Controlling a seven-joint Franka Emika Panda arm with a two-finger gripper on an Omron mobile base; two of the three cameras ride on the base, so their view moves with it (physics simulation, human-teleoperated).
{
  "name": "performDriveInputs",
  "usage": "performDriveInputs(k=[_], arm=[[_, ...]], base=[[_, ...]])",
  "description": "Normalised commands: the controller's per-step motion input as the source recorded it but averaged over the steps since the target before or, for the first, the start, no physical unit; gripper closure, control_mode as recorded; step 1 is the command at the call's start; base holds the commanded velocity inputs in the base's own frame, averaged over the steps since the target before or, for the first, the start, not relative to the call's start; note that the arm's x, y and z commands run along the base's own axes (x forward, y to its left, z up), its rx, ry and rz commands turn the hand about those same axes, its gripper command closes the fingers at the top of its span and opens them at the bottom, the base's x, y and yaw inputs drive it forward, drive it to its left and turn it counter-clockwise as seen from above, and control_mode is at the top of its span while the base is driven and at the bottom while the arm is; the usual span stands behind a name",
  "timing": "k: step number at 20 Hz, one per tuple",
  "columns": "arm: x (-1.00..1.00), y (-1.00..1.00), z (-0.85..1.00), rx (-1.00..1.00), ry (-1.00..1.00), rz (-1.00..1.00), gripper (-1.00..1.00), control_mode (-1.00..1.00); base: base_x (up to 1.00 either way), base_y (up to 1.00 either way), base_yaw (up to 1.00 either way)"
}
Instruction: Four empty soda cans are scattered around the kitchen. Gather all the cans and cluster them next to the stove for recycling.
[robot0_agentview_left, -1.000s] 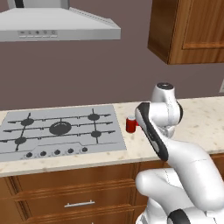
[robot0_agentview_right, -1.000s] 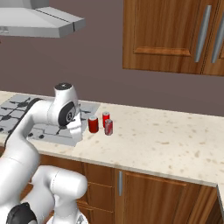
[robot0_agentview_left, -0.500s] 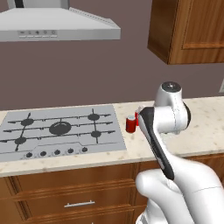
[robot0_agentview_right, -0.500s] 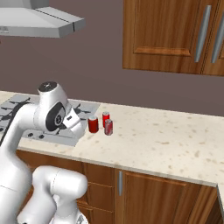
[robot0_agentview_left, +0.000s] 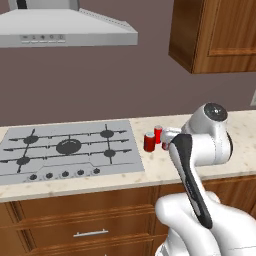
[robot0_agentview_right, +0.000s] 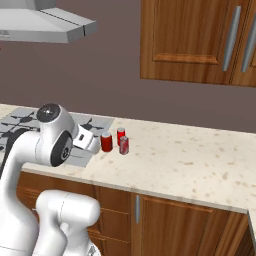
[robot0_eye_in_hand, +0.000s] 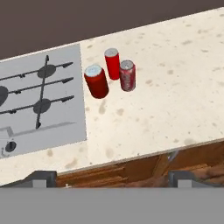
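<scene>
While three red cans (robot0_eye_in_hand: 113, 72) stand clustered just beside the stove (robot0_eye_in_hand: 39, 100) on the surface (robot0_eye_in_hand: 175, 96), the arm has swung its gripper toward them since a second ago. Its end effector (robot0_eye_in_hand: 111, 177), fingers apart and empty, hangs above the surface's front edge; one can likely remains to fetch.

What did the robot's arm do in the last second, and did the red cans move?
The arm swung its gripper toward the cans, its elbow swinging away from the stove. The gripper took hold of nothing; its fingers stand wide open. The three red soda cans stayed clustered on the counter beside the stove.
</scene>
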Motion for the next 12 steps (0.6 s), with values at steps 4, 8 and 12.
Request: performDriveInputs(k=[4, 8, 12], arm=[[-0.13, 0.01, 0.24, -0.13, -0.03, 0.31, -1.0, -1.0], [-0.21, 0.06, 0.24, -0.16, 0.0, 0.29, -1.0, -1.0], [-0.26, 0.11, 0.2, -0.15, 0.0, 0.21, -1.0, -1.0]], base=[[0.0, 0.0, 0.0], [0.0, 0.0, 0.0], [0.0, 0.0, 0.0]])
